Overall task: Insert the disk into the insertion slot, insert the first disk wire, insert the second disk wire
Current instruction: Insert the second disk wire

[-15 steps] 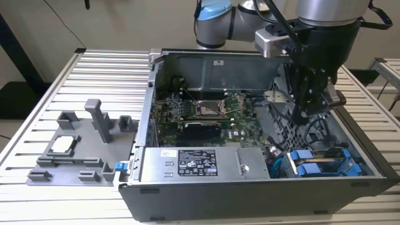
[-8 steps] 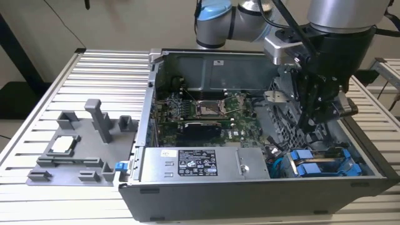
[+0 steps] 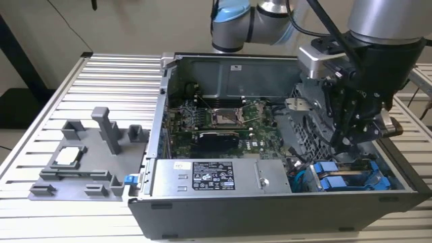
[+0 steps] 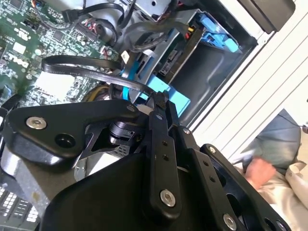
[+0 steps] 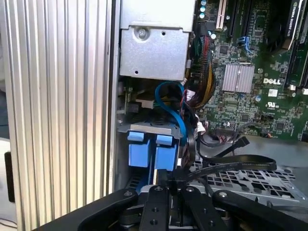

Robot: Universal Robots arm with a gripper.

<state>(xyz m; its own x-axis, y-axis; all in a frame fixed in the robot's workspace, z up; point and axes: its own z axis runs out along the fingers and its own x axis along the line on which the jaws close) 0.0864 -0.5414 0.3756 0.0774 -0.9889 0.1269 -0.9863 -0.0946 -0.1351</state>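
One disk (image 5: 144,151) sits slotted just beside the pincer (image 5: 169,182).

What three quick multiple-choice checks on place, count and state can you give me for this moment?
1. Where is the gripper?
A. Over the grey fixture tray
B. Inside the case, by the blue drive tabs
C. Above the processor socket
2. How many blue drive tabs stand side by side?
A. One
B. Two
C. Four
3. What state is the computer case in?
A. Open, side panel off
B. Closed
C. Off the table

B: the gripper sits just short of the blue drive tabs.
B: the first wrist view shows a pair.
A: the computer case shows its boards.
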